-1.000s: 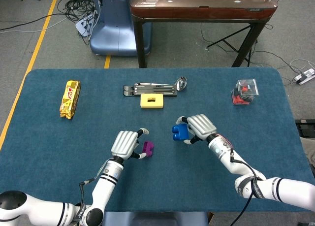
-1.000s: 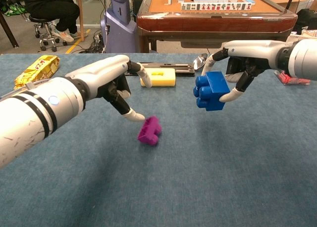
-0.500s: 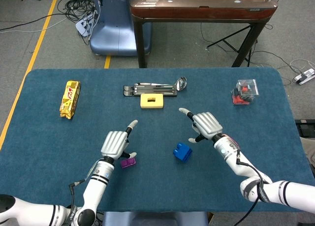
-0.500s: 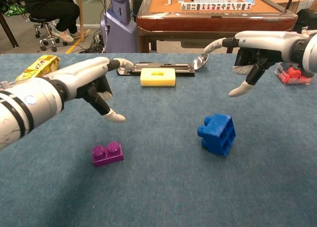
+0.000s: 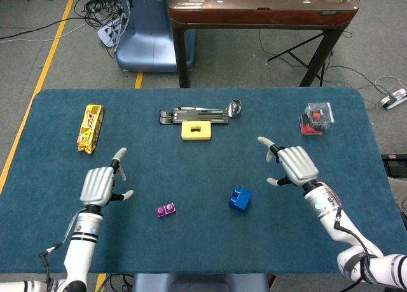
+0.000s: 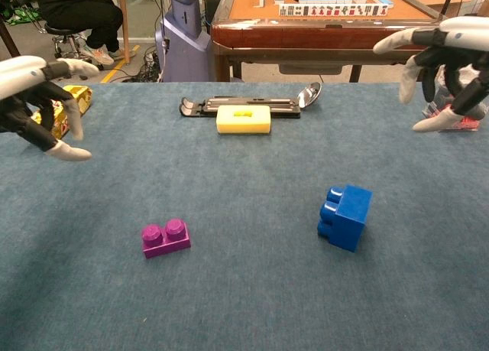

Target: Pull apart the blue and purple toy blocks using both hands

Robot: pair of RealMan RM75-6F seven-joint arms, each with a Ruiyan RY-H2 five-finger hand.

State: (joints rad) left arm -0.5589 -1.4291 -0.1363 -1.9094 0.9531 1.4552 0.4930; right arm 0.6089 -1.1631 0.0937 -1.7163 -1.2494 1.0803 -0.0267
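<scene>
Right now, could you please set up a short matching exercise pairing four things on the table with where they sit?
Things:
1. purple block
2. blue block
3. yellow block
4. snack bar

Places:
A. far left of the table
B. just in front of the cutlery
C. right of centre, nearer the right hand
D. left of centre, nearer the left hand

Pairs: 1-D, 2-C, 3-B, 4-A

Left hand (image 5: 100, 185) and right hand (image 5: 297, 165), both empty with fingers spread, hover above the table (image 5: 191, 241), one toward each side edge.
</scene>
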